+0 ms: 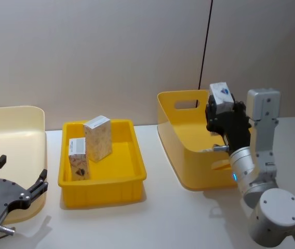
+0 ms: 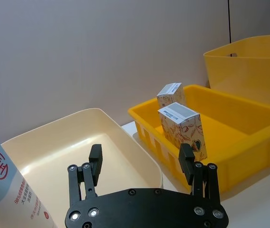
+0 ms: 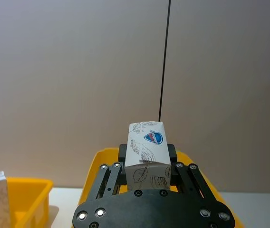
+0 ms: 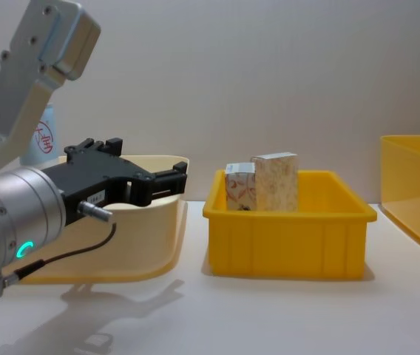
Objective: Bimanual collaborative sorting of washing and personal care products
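So the right gripper (image 1: 221,110) is up in the air over the tall yellow bin (image 1: 189,150), fingers pinching a small carton (image 1: 220,94) with a blue shield logo on it. The wrist view shows it nicely: that carton sits clamped between the two fingers, leaf sketches on its side, bin rim right below it.

The left gripper (image 1: 23,184) is down low at the near left of the bench (image 1: 163,218), fingers spread wide with nothing between them. It's hanging over the near edge of the cream tub (image 1: 12,135). Just off to one side of it, inside that tub, there's a light-blue tube (image 2: 9,183) with a red circle logo and red text, standing tall. From the chest view you can spot the top of the tube poking up behind the arm.

Out past the left gripper's fingertips, toward the right gripper, is the shallow yellow tray (image 1: 102,181). Two marbled cartons stand upright in it: a taller carton (image 1: 98,137) farther back and a shorter carton (image 1: 78,158) nearer, just beside each other. I can't tell if they actually touch.
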Controlling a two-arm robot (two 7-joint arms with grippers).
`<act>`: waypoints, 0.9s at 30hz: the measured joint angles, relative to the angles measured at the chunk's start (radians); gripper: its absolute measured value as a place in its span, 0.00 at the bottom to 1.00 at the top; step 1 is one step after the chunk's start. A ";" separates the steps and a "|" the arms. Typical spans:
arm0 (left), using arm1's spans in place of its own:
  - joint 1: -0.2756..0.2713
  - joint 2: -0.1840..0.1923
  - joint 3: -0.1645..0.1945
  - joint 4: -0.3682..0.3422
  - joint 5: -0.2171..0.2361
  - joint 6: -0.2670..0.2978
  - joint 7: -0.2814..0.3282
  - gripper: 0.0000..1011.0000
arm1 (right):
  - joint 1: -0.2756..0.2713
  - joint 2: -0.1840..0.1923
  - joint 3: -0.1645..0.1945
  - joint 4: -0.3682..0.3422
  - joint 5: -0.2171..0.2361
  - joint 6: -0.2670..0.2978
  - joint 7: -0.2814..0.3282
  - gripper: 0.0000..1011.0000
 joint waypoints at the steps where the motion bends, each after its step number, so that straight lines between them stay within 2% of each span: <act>1: 0.000 0.000 0.000 0.000 0.000 0.000 0.000 0.99 | 0.001 -0.002 0.000 0.002 0.000 0.009 0.000 0.44; 10: 0.000 0.000 0.000 0.000 0.000 0.000 0.000 0.99 | 0.020 -0.025 -0.003 0.033 -0.003 0.088 0.000 0.44; 27: 0.000 0.000 0.000 0.000 0.000 0.000 0.000 0.99 | 0.037 -0.064 -0.011 0.080 -0.014 0.178 -0.008 0.44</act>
